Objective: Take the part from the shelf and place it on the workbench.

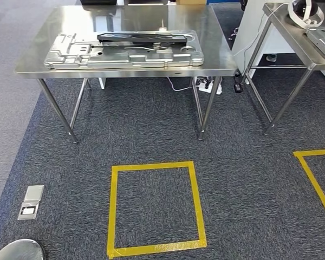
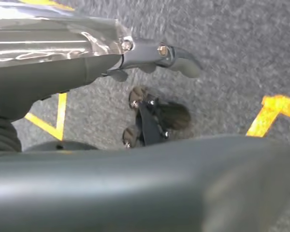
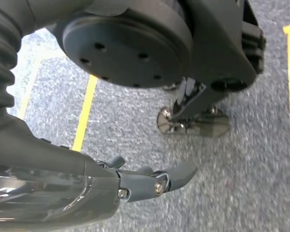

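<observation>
A steel workbench point(image 1: 50, 32) stands ahead of me in the head view. A large flat grey metal part point(image 1: 124, 54) lies on it, with a long black part point(image 1: 142, 37) resting on top near its back edge. My left hand point(image 2: 151, 53) hangs over the grey carpet, fingers stretched out and holding nothing. My right hand point(image 3: 151, 182) also hangs above the carpet with its fingers straight and nothing in them.
A yellow tape square point(image 1: 153, 166) marks the carpet in front of the workbench, and another tape outline point(image 1: 316, 179) lies at the right. A second steel table point(image 1: 291, 32) at the back right carries a metal part point(image 1: 322, 38). A floor socket point(image 1: 30, 201) sits at the left.
</observation>
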